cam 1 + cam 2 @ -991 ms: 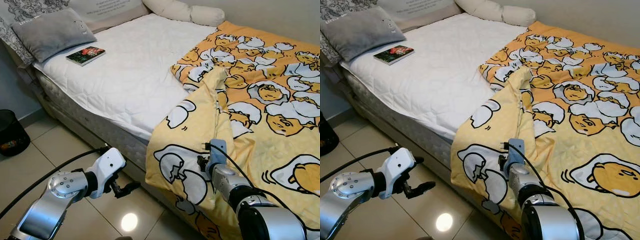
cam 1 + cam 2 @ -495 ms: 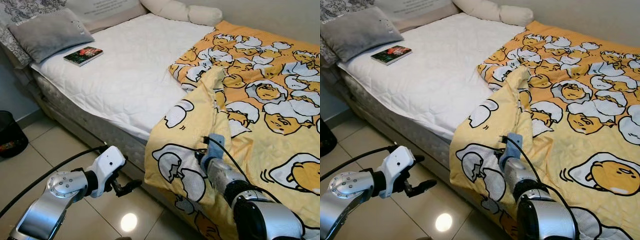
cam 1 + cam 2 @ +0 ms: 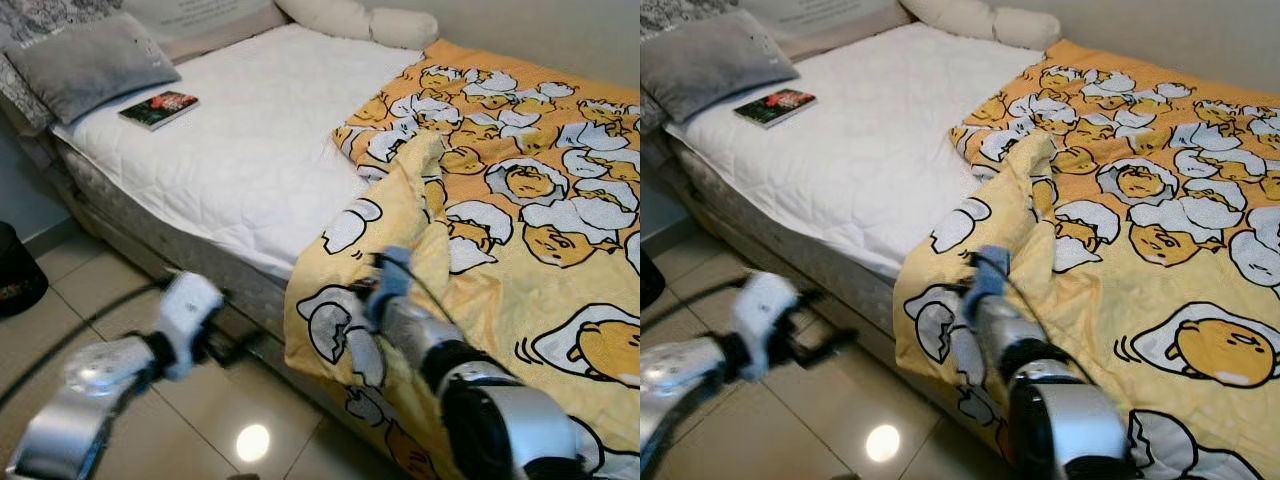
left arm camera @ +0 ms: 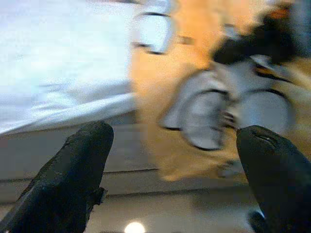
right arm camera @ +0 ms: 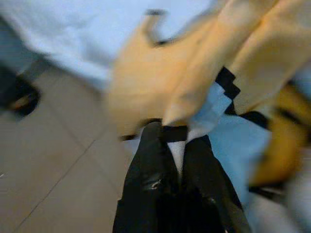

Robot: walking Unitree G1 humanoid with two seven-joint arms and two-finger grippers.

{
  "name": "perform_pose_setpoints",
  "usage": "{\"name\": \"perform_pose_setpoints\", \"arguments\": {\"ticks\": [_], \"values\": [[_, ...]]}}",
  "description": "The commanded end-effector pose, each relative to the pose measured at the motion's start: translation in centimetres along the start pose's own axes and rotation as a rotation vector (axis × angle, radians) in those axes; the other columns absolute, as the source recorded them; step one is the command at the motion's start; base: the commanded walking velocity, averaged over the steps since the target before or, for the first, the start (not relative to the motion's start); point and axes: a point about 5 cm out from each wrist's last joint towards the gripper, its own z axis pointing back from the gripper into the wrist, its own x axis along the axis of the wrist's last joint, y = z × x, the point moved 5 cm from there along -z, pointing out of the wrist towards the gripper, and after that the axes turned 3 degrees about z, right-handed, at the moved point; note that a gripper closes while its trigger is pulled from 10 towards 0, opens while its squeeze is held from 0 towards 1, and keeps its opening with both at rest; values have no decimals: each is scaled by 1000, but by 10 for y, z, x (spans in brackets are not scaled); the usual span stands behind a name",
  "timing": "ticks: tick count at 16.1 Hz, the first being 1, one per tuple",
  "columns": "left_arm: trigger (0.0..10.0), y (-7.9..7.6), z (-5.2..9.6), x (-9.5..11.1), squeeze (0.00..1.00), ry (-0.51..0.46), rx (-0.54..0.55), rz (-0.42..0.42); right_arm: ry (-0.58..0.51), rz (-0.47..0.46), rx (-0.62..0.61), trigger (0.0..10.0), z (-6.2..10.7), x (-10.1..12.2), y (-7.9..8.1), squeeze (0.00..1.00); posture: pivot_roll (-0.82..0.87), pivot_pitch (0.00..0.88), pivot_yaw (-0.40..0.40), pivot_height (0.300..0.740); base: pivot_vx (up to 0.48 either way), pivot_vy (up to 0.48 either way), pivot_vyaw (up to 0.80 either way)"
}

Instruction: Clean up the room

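Clearly clamped the right gripper, two black fingers pinched together on a fold of the yellow duvet printed with cartoon egg characters, at the corner hanging over the side of the bed. Held the right arm out low over that draped corner, blurred in the head views. Hovered the left gripper low over the pale tiled floor, near the bed's side rail, fingers spread wide apart and grasping nothing, pointed toward the hanging duvet edge. Covered roughly the right part of the mattress with the duvet, one folded ridge running down its left edge, and left bare the quilted white mattress cover beside it. Lay on that white cover, near the head end: a thin paperback book with a dark red-and-green cover, just beside a grey rectangular pillow. Rested at the far edge of the bed: a long cream bolster. Stood at the left margin on the floor: a dark bin, partly cut off.
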Motion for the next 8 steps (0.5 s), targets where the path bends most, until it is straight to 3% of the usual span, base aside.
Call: {"name": "perform_pose_setpoints", "arguments": {"ticks": [1, 2, 3, 4, 6, 7, 8], "values": [[10000, 29, 12, -1, 784, -5, 150, -8, -52, 59, 112, 0, -3, 19, 32, 0, 197, 0, -33, 740, 0, 0, 0], [10000, 39, 17, -2, 780, -4, 196, -12, -86, 82, 204, 0, -2, 26, 57, 0, 200, 0, -34, 740, 0, 0, 0], [10000, 66, 33, -4, 780, 16, 317, -30, -177, 143, 434, 0, 6, 42, 115, 0, 206, 0, -34, 740, 0, 0, 0], [10000, 80, 41, -6, 780, 30, 383, -43, -218, 171, 583, 0, 15, 48, 148, 0, 207, 0, -31, 740, 0, 0, 0], [10000, 99, 51, -8, 784, 45, 475, -47, -272, 220, 846, 0, 38, 52, 196, 0, 206, 0, -26, 740, 0, 0, 0], [10000, 107, 54, -6, 788, 39, 518, -41, -279, 199, 921, 0, 46, 53, 209, 0, 206, 0, -25, 740, 0, 0, 0], [10000, 108, 53, -4, 788, 30, 528, -40, -275, 231, 856, 4588, 41, 50, 205, 0, 206, 0, -24, 740, 0, 0, 0]]}}
